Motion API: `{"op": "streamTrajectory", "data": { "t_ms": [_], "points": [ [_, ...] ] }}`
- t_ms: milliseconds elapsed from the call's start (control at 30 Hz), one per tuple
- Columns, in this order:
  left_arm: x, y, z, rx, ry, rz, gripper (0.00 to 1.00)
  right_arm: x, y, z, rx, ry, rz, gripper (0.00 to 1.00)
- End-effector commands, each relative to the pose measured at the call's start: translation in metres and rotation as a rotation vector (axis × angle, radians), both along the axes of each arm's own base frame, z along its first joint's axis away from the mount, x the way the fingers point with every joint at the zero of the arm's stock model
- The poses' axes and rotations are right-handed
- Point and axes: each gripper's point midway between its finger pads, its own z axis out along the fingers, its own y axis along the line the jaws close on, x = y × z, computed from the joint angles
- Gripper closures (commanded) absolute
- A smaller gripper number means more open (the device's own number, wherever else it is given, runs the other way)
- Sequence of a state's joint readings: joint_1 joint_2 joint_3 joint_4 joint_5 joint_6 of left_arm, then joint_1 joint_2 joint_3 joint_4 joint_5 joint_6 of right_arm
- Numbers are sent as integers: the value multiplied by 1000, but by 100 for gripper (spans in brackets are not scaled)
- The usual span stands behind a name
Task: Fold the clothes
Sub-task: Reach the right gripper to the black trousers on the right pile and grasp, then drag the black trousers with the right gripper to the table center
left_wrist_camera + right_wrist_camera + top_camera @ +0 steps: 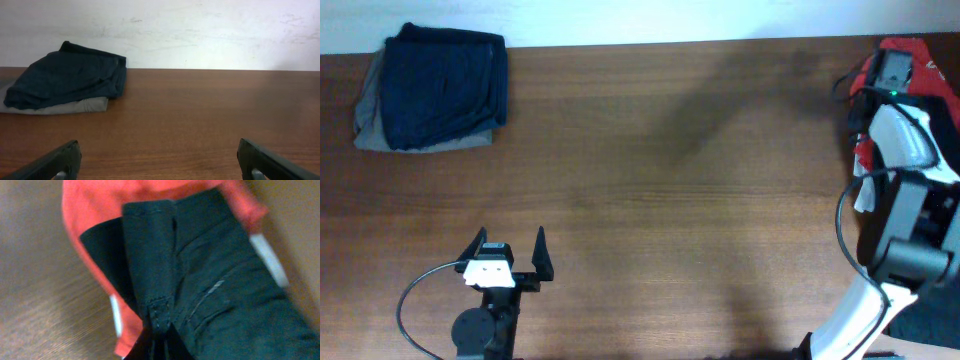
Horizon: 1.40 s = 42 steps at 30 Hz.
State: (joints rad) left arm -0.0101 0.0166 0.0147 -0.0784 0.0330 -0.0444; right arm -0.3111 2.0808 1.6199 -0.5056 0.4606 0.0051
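Fingers check: left fingers [543, 258] spread wide apart, right fingers [150, 350] pinched shut on a black garment [225, 295].

Left pair sits low over the table [670, 180]. The folded stack is well ahead of them & off to their left, by the far edge: navy garment [445, 85] on top of a grey garment [470, 143], w/ grey peeking out along the near & left sides. The stack and those fingers are well apart. Right wrist cam is blurry tbh, but the tips look closed on a seam of the black cloth, w/ fabric bunching right at them. Red garment [100, 200] lies under the black one, just beyond the tips & touching it. Overhead only shows bits of red around the right arm at the table's far right corner.
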Motion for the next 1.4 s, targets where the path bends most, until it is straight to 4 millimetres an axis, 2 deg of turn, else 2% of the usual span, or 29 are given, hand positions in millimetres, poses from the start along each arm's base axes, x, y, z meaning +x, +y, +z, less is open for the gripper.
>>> {"op": "streamTrajectory", "data": {
  "t_ms": [0, 167, 233, 267, 300, 333, 400, 433, 467, 533, 567, 633, 700, 733, 800, 867, 933, 967, 1000, 1033, 1100, 1167, 1200, 1233, 1267, 1300, 1367],
  "points": [
    [0, -1, -2, 15, 1, -4, 1, -20, -21, 77, -147, -110, -131, 96],
    [0, -1, -2, 15, 2, -4, 1, -31, -11, 133, -165, -224, -142, 96],
    [0, -1, -2, 15, 1, -4, 1, -41, -3, 169, -183, -308, -166, 96],
    [0, -1, -2, 15, 2, -4, 1, -49, 6, 200, -194, -388, -175, 96],
    [0, -1, -2, 15, 2, -4, 1, -53, 16, 219, -186, -446, -167, 96],
    [0, -1, -2, 15, 2, -4, 1, -50, 34, 234, -154, -493, -113, 96],
    [0, -1, -2, 15, 2, -4, 0, -40, 81, 253, -68, -560, 36, 96],
    [0, -1, -2, 15, 2, -4, 1, -32, 117, 260, -15, -587, 139, 96],
    [0, -1, -2, 15, 2, -4, 1, -22, 157, 259, 41, -592, 246, 96],
    [0, -1, -2, 15, 2, -4, 1, -11, 223, 250, 131, -572, 414, 96],
    [0, -1, -2, 15, 2, -4, 1, -8, 270, 241, 189, -549, 528, 96],
    [0, -1, -2, 15, 1, -4, 1, -8, 360, 215, 322, -498, 677, 96],
    [0, -1, -2, 15, 2, -4, 1, -15, 422, 187, 409, -438, 765, 96],
    [0, -1, -2, 15, 1, -4, 1, -22, 464, 164, 471, -385, 825, 96],
    [0, -1, -2, 15, 2, -4, 1, -40, 526, 125, 564, -288, 923, 96],
    [0, -1, -2, 15, 1, -4, 1, -72, 586, 86, 629, -176, 1046, 96],
    [0, -1, -2, 15, 2, -4, 1, -102, 620, 75, 665, -127, 1106, 96],
    [0, -1, -2, 15, 1, -4, 1, -118, 638, 77, 686, -121, 1155, 84],
    [0, -1, -2, 15, 2, -4, 1, -124, 644, 82, 691, -128, 1174, 58],
    [0, -1, -2, 15, 2, -4, 1, -129, 648, 87, 696, -136, 1188, 49],
    [0, -1, -2, 15, 2, -4, 1, -134, 643, 101, 702, -145, 1194, 48],
    [0, -1, -2, 15, 2, -4, 1, -132, 620, 122, 698, -162, 1163, 26],
    [0, -1, -2, 15, 2, -4, 1, -127, 595, 136, 689, -168, 1122, 20],
    [0, -1, -2, 15, 2, -4, 1, -118, 545, 147, 660, -150, 1025, 16],
    [0, -1, -2, 15, 2, -4, 1, -111, 504, 148, 617, -127, 933, 5],
    [0, -1, -2, 15, 2, -4, 1, -106, 468, 144, 575, -98, 846, 2],
    [0, -1, -2, 15, 2, -4, 1, -107, 385, 119, 494, 34, 628, 1]
  ]
}}
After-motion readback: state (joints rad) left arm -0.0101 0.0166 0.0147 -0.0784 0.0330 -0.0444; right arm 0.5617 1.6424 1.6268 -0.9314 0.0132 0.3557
